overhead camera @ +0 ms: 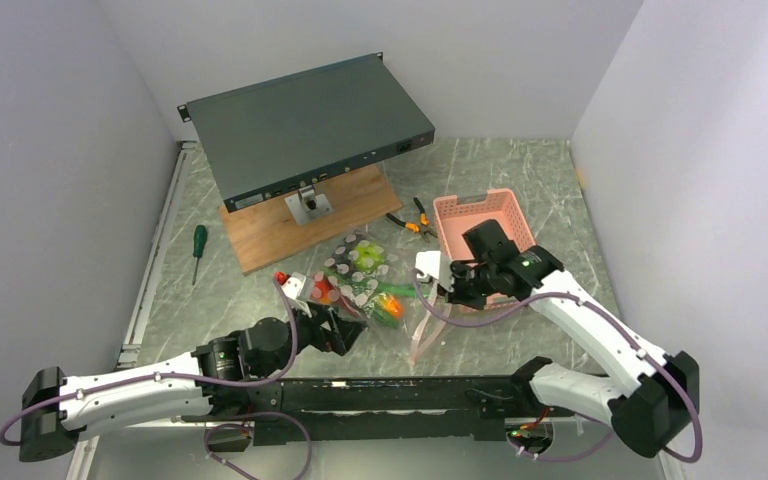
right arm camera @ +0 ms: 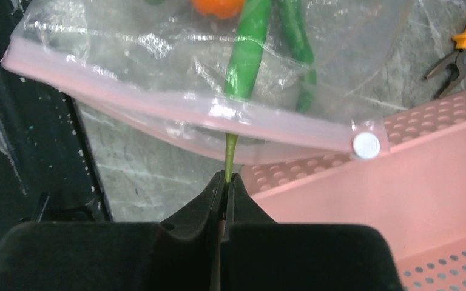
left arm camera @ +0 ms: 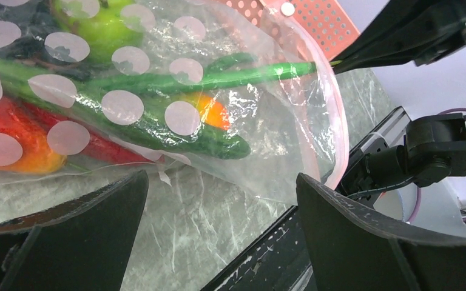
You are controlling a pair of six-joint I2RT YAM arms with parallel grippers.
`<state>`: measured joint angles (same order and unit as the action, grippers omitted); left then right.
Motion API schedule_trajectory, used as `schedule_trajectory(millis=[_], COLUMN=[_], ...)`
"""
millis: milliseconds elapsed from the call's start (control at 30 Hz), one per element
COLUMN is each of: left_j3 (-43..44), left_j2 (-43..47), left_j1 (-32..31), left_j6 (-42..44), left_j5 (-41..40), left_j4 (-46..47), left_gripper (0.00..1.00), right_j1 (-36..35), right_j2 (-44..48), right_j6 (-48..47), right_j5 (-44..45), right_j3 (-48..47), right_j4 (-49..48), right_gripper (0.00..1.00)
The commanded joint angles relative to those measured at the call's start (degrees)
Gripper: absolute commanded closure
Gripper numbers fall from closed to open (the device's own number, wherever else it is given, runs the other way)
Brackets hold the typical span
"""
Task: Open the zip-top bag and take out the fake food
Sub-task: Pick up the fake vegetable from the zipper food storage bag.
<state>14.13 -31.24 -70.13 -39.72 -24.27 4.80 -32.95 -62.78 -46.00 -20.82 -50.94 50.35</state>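
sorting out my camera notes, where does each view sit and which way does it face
top: above and behind the arm bases, looking down at the table; left arm and right arm show, bag between them.
left wrist: low by the table, facing the bag's side; its own open jaws frame the bottom.
right wrist: facing the bag's pink zip edge beside the pink basket; its own jaws shut on a green pod.
shared: both wrist views show that pod leaving the bag.

Dotted zip-top bag (left arm camera: 273,145) of fake food (left arm camera: 100,30) lying on the marble table (left arm camera: 182,254)
The left gripper (left arm camera: 219,197) stands spread and empty just beside the bag; a long green pod (left arm camera: 218,79) reaches through its pink mouth to the right gripper (left arm camera: 346,60) tip
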Motion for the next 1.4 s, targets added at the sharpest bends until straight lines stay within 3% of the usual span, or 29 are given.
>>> schedule_trajectory(millis=[0, 233, 600, 1167, 1367], left_j3=[1.8, -0.18, -0.46, 4.43, 8.74], left_j2=[0.56, 3.36, 6.66, 1.9, -0.59], left_j1=[-0.27, -0.27, -0.28, -0.27, -0.27], left_j6=[-2.11, -3.11, -4.51, -3.24, -1.79], left_j5=[-0.03, -0.01, -0.01, 0.28, 0.03], left_j4=[-2.19, -0.73, -3.89, -7.12, -11.35], left_gripper=[0.03, 0.02, 0.02, 0.02, 0.02], right_j1=[1.82, 8.89, 17.67, 30.54, 32.1], right_j2=[5.69, 13.6, 22.77, 27.97, 31.0], right_j6=[2.32, -0.01, 0.55, -2.42, -2.56], right_j5=[0.73, -2.79, -0.55, -4.56, 0.71], right_j3=[-2.97, -4.89, -8.69, -21.03, -20.0], right_j4=[6.79, 16.18, 22.17, 33.46, 34.03], right_gripper=[1.0, 1.0, 1.0, 1.0, 1.0])
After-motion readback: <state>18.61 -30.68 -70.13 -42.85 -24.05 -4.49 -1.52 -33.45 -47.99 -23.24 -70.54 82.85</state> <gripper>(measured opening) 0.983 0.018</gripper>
